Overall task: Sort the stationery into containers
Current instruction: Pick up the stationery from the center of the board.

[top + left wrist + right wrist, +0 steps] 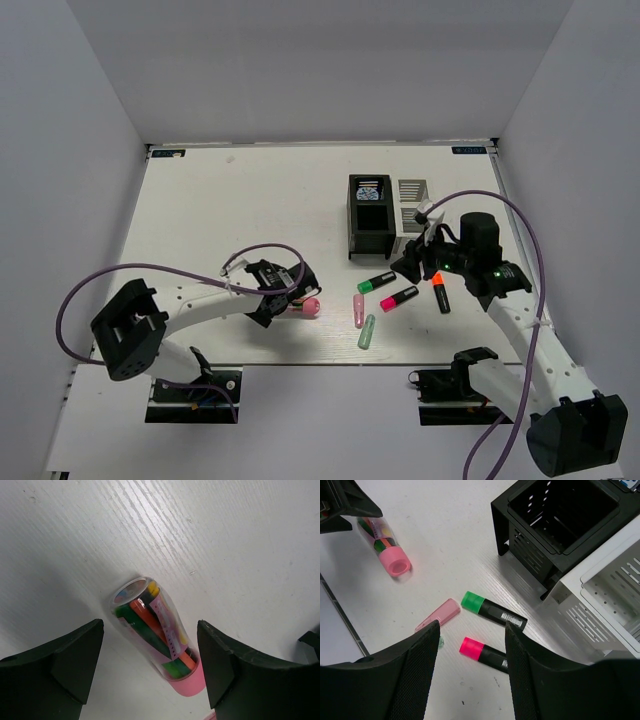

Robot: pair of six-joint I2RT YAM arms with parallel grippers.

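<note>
A clear cylinder with a pink cap (156,639), filled with coloured pieces, lies on the table between the fingers of my open left gripper (150,662); it is not gripped. It also shows in the top view (309,307) next to the left gripper (287,298). My right gripper (472,626) is open and empty above the pink-capped highlighter (484,651). The green-capped highlighter (492,610) and a pale pink capsule (439,614) lie just beyond. The orange-capped highlighter (440,293) and a green capsule (367,331) lie nearby. The black organizer (369,232) holds the tape roll (371,190); the white organizer (410,216) stands beside it.
White walls enclose the table on three sides. The black organizer's near compartment (555,510) is empty, and the white organizer's wall (590,610) stands close beyond my right gripper. Cables loop over both arms.
</note>
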